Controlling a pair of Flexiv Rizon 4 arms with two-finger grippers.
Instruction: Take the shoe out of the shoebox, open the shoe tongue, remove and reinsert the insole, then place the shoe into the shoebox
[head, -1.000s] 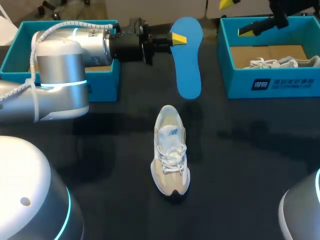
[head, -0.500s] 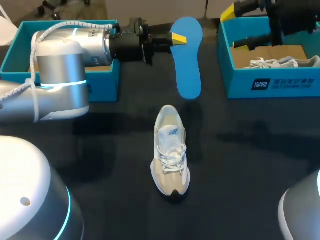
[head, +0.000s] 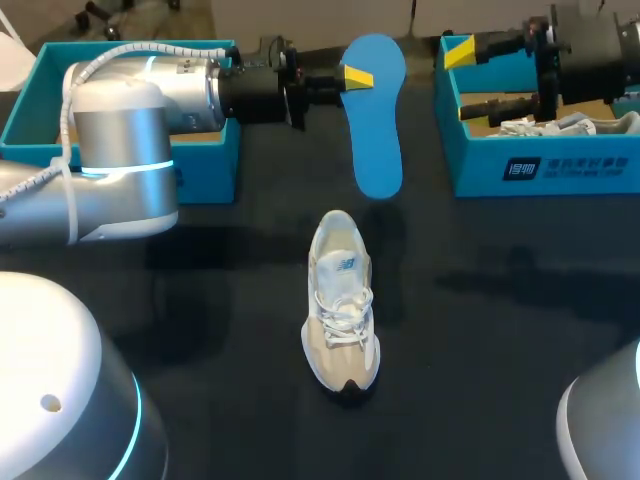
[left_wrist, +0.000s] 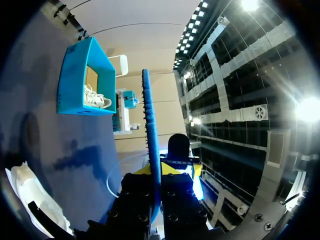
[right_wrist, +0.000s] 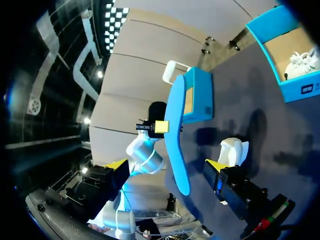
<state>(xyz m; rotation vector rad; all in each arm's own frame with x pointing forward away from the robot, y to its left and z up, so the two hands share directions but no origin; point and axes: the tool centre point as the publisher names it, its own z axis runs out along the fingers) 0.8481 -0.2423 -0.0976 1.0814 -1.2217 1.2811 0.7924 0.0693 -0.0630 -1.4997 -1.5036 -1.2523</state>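
Insole (head: 380, 130) hangs clamped in left jaws, clear of shoe (head: 341, 300); right jaws gape at shoebox (head: 560, 165) rim.

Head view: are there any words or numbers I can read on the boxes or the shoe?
On the right shoebox, front wall: a black logo square and dark characters, too blurred to read.
On the shoe, tongue: a small dark mark, too small to read.

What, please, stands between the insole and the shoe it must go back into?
Nothing visible. The left gripper holds the insole beyond the shoe, with bare table between them; the right gripper is off by the box.
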